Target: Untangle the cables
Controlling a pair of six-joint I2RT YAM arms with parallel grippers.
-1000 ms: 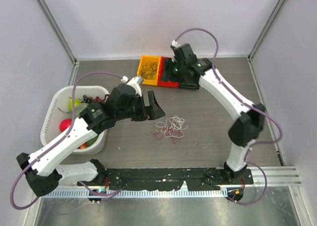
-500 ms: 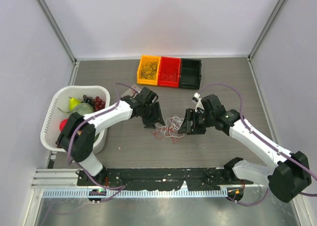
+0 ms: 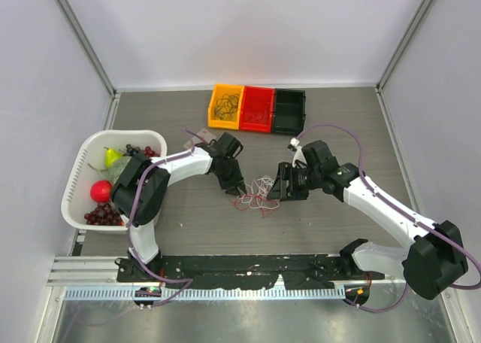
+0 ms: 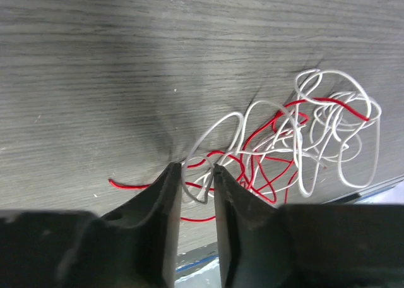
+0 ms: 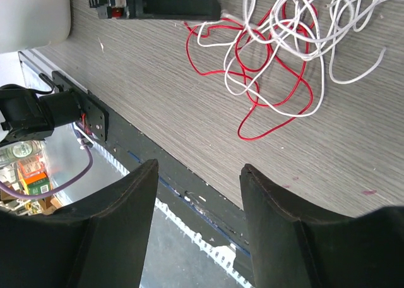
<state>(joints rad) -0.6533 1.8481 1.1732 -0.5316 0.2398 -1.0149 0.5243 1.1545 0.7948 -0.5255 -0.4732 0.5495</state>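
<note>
We see the cables (image 3: pixel 259 193) lying mid-surface (image 3: pixel 195 226), red and white strands tangled, with bare room on every side. At the far edge an orange bin (image 3: pixel 226 106) holds dark coils, beside a red bin (image 3: pixel 257 108) and a black bin (image 3: pixel 290 110). The white basket (image 3: pixel 73 179) at the left holds fruit. A second ago the right claw (image 3: pixel 279 191) hung over the bins — now it hangs released just beside the tangle. The left claw (image 4: pixel 197 174) has narrowed around a white strand — a slim gap remains.
</note>
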